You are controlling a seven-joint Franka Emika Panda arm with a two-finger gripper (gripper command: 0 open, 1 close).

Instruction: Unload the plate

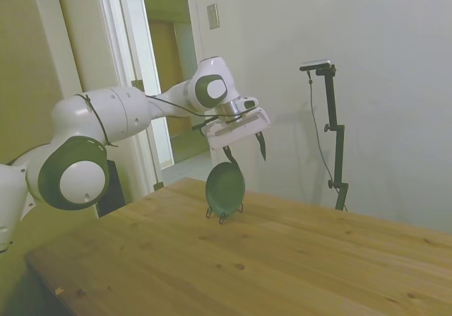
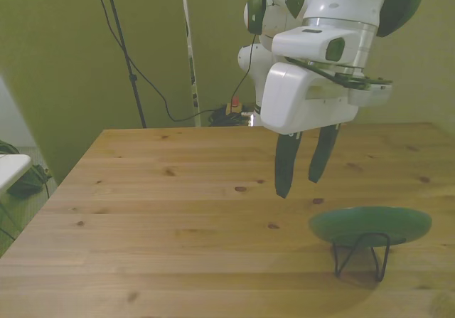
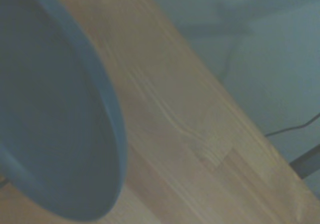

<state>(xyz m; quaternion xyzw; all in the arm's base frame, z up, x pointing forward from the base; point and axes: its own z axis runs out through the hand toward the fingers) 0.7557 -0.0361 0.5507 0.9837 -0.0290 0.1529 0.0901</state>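
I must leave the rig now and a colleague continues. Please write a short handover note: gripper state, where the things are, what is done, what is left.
Gripper: open, empty, tilted, hanging above the plate, not touching it.
Plate: stands on edge in the thin black wire stand on the wooden table, near the front view's right.
Done: only the approach; the plate is not yet gripped.
Left: lower the fingers over the rim, close, lift the plate out of the stand, and probably set it on the table.

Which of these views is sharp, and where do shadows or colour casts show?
Side view: sharp, greenish tint, the plate on its wire stand clear, faint shadows on the wall. Front view: sharp, yellow-green cast, the open gripper crisp, a soft shadow on the table below the plate. Wrist view: blurred and bluish, the plate's rim and the wood grain soft.
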